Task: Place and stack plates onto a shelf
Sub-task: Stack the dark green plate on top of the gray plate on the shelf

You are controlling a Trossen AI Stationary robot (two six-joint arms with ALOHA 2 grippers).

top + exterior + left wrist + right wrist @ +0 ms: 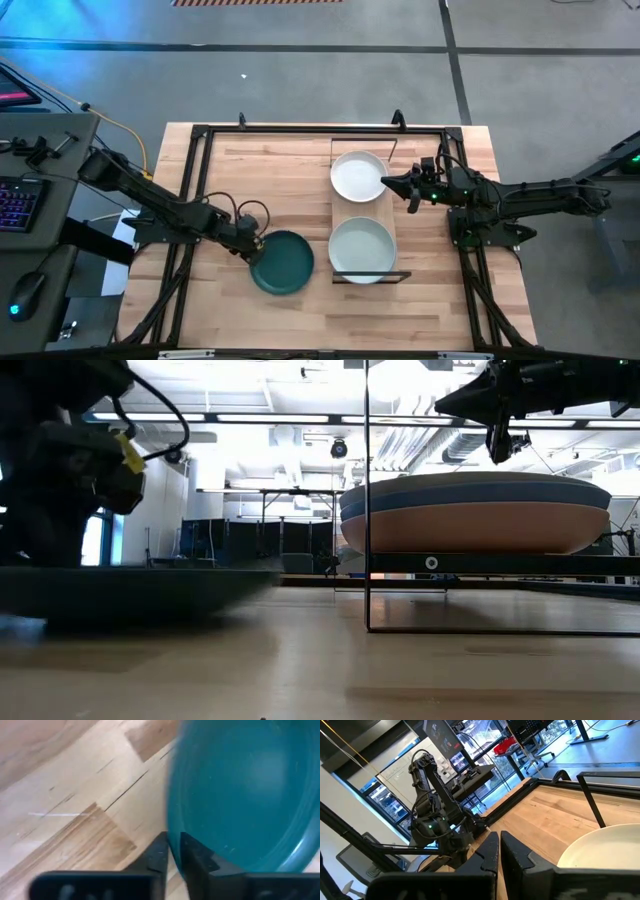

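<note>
The left gripper had its jaws pinched on the near rim of the dark teal plate, low at the counter, the plate lying just left of the shelf; a rim grip like that probably suited lifting it flat over the shelf's frame. The right gripper hovered above the shelf beside the white plate, jaws closed together and empty, likely keeping clear while the other arm worked. From above, three plates could be counted: the teal one on the counter, and the white one and a pale green plate on the shelf. The low view showed the nearer pile as stacked layers, with blue and pink edges beneath its top.
</note>
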